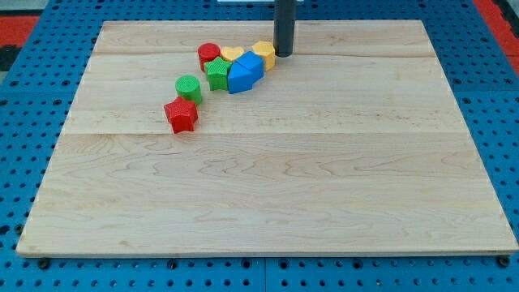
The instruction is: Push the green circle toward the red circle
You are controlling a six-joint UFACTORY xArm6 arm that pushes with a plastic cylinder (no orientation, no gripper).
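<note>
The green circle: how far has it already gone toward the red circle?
Done: nothing clear. The round green block sits below-left of the round red block, with a gap between them; the green star block is beside that gap. In hand: my tip rests at the yellow block, far from the green circle. Left: reach it and push up-right.

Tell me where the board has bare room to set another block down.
The whole board below the red star is bare, and so is the view's right beyond my tip. It is crowded upper left, from the green circle to the blue block.
</note>
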